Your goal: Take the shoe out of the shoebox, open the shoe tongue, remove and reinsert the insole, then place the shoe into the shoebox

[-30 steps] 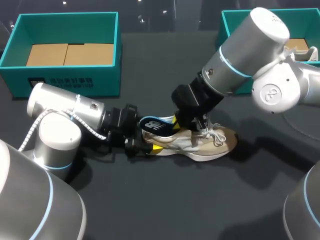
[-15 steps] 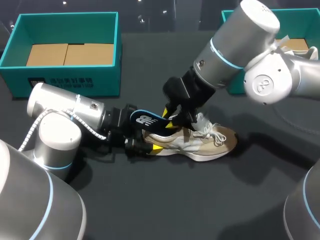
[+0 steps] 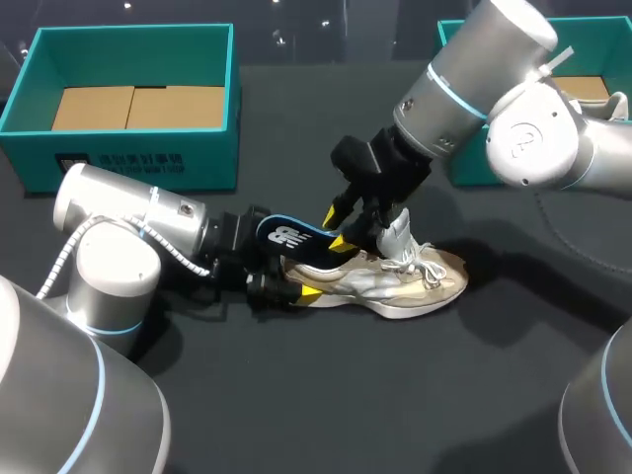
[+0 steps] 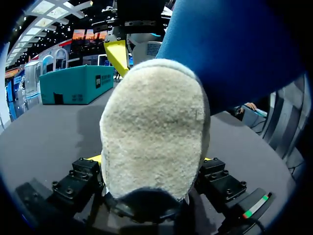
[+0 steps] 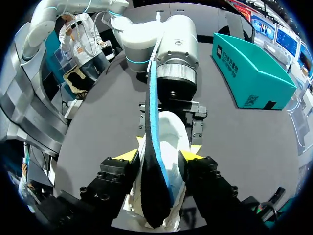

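A beige and white shoe (image 3: 400,281) lies on its sole mid-table, toe pointing right. My left gripper (image 3: 279,284) is shut on its heel, and in the left wrist view the suede heel (image 4: 154,132) fills the space between its fingers (image 4: 88,169). A black and blue insole (image 3: 294,240) sticks up and back out of the shoe opening, over the heel. My right gripper (image 3: 346,225) hovers above the opening, open. In the right wrist view the insole (image 5: 155,161) stands on edge between the spread yellow fingertips (image 5: 124,155) of the right gripper (image 5: 159,155).
A teal shoebox (image 3: 138,153) lined with cardboard stands at the back left. It also shows as the teal shoebox (image 5: 254,73) in the right wrist view. A second teal box (image 3: 452,35) at the back right holds another shoe (image 3: 610,104). Dark table lies in front of the shoe.
My right gripper drew the insole up and back out of the shoe, then spread its fingers and let it go, lifting slightly to the right. The left arm stayed still.
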`<state>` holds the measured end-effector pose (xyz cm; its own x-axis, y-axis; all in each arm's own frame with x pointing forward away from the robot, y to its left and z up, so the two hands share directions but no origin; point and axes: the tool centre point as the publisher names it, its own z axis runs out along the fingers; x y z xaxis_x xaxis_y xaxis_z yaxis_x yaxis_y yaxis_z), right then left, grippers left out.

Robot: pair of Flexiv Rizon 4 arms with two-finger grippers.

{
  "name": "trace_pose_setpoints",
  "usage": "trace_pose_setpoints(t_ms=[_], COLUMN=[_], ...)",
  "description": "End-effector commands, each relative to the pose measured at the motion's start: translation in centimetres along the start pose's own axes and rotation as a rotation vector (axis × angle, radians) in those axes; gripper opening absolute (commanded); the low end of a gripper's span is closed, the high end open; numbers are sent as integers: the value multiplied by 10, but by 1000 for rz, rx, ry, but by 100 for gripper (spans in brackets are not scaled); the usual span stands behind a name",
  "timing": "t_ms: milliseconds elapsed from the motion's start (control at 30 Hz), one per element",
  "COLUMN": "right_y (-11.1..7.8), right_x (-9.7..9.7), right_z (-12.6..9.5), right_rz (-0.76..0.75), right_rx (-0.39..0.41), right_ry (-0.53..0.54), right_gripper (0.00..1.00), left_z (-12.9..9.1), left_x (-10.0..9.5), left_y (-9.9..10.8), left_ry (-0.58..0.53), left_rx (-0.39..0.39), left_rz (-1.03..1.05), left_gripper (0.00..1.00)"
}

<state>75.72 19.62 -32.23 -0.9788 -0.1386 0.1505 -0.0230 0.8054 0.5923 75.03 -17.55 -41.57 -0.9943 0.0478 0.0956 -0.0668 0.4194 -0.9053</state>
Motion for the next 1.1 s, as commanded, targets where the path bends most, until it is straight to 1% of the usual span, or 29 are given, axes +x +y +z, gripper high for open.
trace_pose_setpoints(t_ms=[33,67,233,367,533,600,633,667,700,733,767,800,1033,1100], right_y=[9,10,12,11,11,12,13,14,16,17,19,21,36,47], right_x=[-2,-1,3,5,8,10,10,11,11,12,12,12,13,14], right_z=[9,10,14,18,22,24,24,25,25,24,24,24,22,19], right_rz=[12,16,49,75,92,96,98,100,101,101,101,101,65,38], right_rx=[13,13,-10,-32,-51,-59,-62,-62,-60,-60,-60,-60,-64,-72], right_ry=[10,11,12,11,10,8,7,3,-4,-8,-14,-19,-41,-48], right_gripper=[60,61,49,47,47,45,44,37,26,21,6,0,0,0], left_z=[2,2,2,2,2,2,2,2,2,2,2,2,2,2], left_x=[0,0,0,0,0,0,0,0,0,0,0,0,0,0], left_y=[3,3,3,3,3,3,3,3,3,3,3,3,3,3], left_ry=[1,1,1,1,1,1,1,1,1,1,1,1,1,1], left_rx=[-2,-2,-2,-2,-2,-2,-2,-2,-2,-2,-2,-2,-2,-2], left_rz=[0,0,0,0,0,0,0,0,0,0,0,0,0,0], left_gripper=[0,0,0,0,0,0,0,0,0,0,0,0,0,0])
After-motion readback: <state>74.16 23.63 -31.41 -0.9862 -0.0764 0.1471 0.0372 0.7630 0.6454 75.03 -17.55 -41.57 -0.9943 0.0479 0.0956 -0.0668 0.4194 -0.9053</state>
